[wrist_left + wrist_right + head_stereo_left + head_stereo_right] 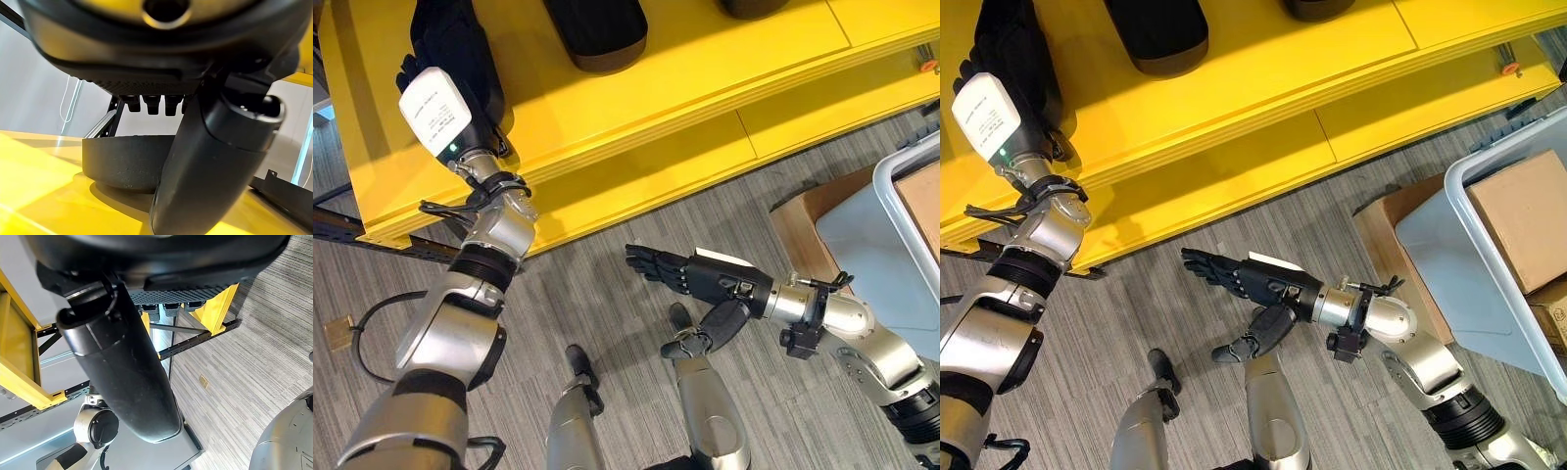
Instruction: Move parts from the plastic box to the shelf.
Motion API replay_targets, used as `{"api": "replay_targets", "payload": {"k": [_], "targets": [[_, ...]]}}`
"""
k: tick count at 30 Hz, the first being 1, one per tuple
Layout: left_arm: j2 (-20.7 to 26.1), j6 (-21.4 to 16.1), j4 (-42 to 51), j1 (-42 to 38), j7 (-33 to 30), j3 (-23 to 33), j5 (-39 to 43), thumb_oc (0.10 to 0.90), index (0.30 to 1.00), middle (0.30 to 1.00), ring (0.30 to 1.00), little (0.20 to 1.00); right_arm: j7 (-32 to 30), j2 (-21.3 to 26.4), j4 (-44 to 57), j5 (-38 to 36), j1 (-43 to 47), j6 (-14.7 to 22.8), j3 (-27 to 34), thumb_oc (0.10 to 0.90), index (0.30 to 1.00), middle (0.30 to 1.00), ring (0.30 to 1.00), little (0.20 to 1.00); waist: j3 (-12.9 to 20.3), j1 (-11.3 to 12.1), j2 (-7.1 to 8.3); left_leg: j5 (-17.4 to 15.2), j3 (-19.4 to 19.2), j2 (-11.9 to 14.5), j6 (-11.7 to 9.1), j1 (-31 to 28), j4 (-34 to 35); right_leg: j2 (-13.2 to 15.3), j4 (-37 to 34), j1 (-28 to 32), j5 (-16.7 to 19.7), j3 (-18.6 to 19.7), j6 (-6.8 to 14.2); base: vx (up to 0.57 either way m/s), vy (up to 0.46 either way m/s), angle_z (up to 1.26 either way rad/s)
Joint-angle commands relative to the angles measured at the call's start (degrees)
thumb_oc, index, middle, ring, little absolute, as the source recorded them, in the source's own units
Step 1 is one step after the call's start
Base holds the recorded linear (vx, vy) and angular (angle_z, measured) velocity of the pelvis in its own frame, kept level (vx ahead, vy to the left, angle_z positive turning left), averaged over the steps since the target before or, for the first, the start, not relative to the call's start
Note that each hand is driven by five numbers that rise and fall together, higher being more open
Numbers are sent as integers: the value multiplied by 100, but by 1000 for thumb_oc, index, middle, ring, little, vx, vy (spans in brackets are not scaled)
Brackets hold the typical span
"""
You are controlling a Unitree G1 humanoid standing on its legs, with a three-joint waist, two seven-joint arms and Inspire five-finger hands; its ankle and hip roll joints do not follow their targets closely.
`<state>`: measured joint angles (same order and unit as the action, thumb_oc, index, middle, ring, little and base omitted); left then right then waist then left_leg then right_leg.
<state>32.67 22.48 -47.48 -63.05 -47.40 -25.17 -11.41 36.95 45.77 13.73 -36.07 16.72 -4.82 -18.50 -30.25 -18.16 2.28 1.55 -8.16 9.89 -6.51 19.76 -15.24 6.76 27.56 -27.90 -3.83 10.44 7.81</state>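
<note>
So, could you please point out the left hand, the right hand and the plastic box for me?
left hand [450, 44]: left eye view, on its back, over the yellow shelf [705, 69].
right hand [710, 277]: left eye view, on its palm body.
plastic box [1449, 245]: right eye view, on its pale wall.

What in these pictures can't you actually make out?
- Left hand over the yellow shelf: its own bulk hides any part beneath it in the eye views.
- Dark parts on the shelf: cut off by the top edge.
- Plastic box: cut off at the right edge; cardboard boxes cover its inside.
- Right hand, open over the floor, holds nothing.
</note>
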Motion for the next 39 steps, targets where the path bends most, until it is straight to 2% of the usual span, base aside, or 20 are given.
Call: {"api": "replay_targets", "payload": {"k": [1, 24, 39], "targets": [[649, -204, 21, -691, -537, -158, -224, 900, 1000, 1000, 1000, 1000, 171, -149, 528, -495, 195, 669, 105, 900, 1000, 1000, 1000, 1000, 355, -89, 237, -621, -400, -168, 591, -107, -208, -546, 235, 153, -696, -560, -884, 0, 0, 0], [768, -130, -142, -865, -527, -284, -154, 900, 1000, 1000, 1000, 1000, 228, -69, 624, -567, 163, 627, 77, 900, 1000, 1000, 1000, 1000, 384, -174, 222, -642, -455, -150, 589, -167, -193, -557, 256, 142, -701, -517, -886, 2, 1, -1], [839, -55, -129, -836, -908, -221, -170, 900, 1000, 1000, 1000, 1000, 181, -55, 603, -595, 117, 721, 1, 900, 1000, 1000, 1000, 1000, 392, -142, 226, -638, -453, -144, 598, -152, -211, -538, 259, 145, -699, -528, -890, 0, 0, 0]]}}
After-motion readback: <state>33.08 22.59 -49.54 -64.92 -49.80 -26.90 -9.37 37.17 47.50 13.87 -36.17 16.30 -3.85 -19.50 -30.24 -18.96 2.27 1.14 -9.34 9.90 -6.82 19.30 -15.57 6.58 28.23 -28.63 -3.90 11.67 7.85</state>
